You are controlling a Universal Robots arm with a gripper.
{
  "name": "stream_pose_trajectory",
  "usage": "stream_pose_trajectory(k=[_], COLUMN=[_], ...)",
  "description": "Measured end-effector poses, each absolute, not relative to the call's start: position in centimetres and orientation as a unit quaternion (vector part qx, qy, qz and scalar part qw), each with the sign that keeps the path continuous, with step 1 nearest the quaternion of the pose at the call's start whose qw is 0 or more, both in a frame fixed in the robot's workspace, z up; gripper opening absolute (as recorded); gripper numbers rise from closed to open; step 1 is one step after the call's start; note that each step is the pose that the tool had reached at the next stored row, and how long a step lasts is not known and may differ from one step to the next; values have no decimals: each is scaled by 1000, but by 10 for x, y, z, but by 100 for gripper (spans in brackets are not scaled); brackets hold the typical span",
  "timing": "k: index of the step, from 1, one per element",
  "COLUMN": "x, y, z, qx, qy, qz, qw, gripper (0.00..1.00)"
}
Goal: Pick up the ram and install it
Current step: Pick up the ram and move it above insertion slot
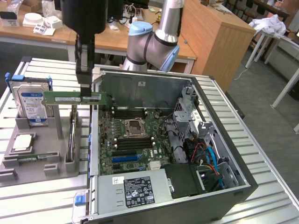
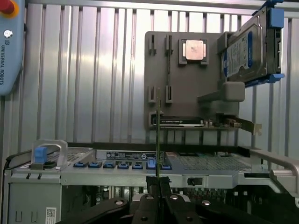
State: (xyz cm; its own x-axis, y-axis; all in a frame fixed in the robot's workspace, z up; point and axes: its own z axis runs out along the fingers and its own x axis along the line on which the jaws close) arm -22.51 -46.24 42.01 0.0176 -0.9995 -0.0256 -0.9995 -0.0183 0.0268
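Carry step: our end effector [image 1: 85, 93] grips the ram [image 1: 60, 97] (held level), with the motherboard [image 1: 140, 140] below and beside it

Bright, even room light; soft glare streaks the ribbed metal table [image 2: 93, 70].

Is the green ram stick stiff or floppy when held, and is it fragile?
Likely stiff: the long thin green ram circuit board juts level from both sides of the black gripper without sagging. Probably light, since a narrow pinch carries it. Its thin edge suggests fragility.
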Motion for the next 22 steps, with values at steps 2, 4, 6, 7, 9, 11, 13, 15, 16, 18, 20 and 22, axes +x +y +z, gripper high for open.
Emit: stream_pose_trajectory(k=[2, 4, 6, 7, 9, 11, 13, 15, 16, 18, 20, 22], x=[-220, -215, -210, -207, -202, -196, -191, -186, -184, -179, -174, -169], y=[-462, -462, -462, -462, -462, -462, -462, -462, -462, -462, -462, -463], z=[420, 420, 420, 420, 420, 420, 420, 420, 420, 420, 420, 420], qx=[713, 713, 713, 713, 713, 713, 713, 713, 713, 713, 713, 713], qy=[-701, -701, -701, -701, -701, -701, -701, -701, -701, -701, -701, -701], qz=[-19, -19, -19, -19, -19, -19, -19, -18, -18, -19, -19, -19], qw=[1, 1, 1, 1, 1, 1, 1, 1, 1, 1, 1, 1], gripper=[12, 12, 12, 12, 12, 12, 12, 12, 12, 12, 12, 12])
